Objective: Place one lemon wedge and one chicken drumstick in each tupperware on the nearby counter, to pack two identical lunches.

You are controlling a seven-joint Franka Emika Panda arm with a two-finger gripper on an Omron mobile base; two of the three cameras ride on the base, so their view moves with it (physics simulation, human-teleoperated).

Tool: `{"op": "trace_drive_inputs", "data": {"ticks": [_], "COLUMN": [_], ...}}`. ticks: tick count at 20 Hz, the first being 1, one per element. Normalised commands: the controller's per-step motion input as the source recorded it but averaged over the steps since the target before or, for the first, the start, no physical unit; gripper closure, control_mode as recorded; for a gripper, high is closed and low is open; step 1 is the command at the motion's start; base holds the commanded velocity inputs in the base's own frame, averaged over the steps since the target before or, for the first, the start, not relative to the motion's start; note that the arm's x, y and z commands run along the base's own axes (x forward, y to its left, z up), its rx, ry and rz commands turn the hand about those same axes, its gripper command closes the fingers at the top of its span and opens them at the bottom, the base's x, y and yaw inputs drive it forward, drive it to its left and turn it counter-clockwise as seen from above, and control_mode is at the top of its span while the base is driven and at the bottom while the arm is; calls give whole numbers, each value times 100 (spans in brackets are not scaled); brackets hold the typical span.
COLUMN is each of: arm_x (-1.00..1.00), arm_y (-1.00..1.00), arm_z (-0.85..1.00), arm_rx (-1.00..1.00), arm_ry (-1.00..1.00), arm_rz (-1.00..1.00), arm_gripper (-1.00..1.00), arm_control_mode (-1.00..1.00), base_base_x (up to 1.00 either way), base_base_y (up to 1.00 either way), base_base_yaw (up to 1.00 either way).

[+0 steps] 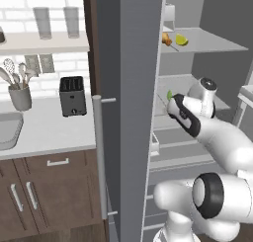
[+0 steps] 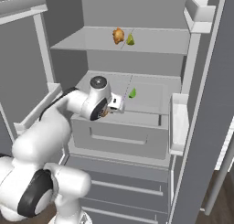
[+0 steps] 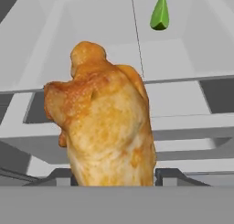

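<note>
We see our arm reaching from the base up into the open fridge, the elbow bent low and the forearm rising so that the wrist sits level with the middle shelf, just over the front of the drawer below it. The gripper is closed around a chicken drumstick, which stands between the two dark fingertips and rises upright in front of the hand camera, its narrow knob end uppermost. In the right base view only a sliver of golden brown shows at the hand, so we judge the grip mainly from the hand view. Beyond the held piece a lemon wedge lies on the middle shelf, a short way from the hand. On the top shelf a second drumstick and a second lemon wedge lie just beside each other. To the left of the fridge door, the counter carries a toaster and a utensil holder, with a sink at its edge.
</note>
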Motion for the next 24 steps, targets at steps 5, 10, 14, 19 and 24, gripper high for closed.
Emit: {"op": "trace_drive_inputs", "data": {"ticks": [5, 10, 14, 19, 24], "arm_x": [-100, -93, -63, -73, -71], "arm_y": [0, 0, 3, 0, 0], "arm_z": [32, 26, 17, 13, 44], "arm_rx": [-1, -2, -3, -1, -2], "arm_ry": [5, 9, 13, 9, 0], "arm_rz": [3, 4, 2, 1, 6], "arm_gripper": [100, 100, 100, 100, 100], "arm_control_mode": [-100, -100, -100, -100, -100], "base_base_x": [0, 0, 0, 0, 0], "base_base_y": [0, 0, 0, 0, 0], "base_base_yaw": [0, 0, 0, 0, 0]}}
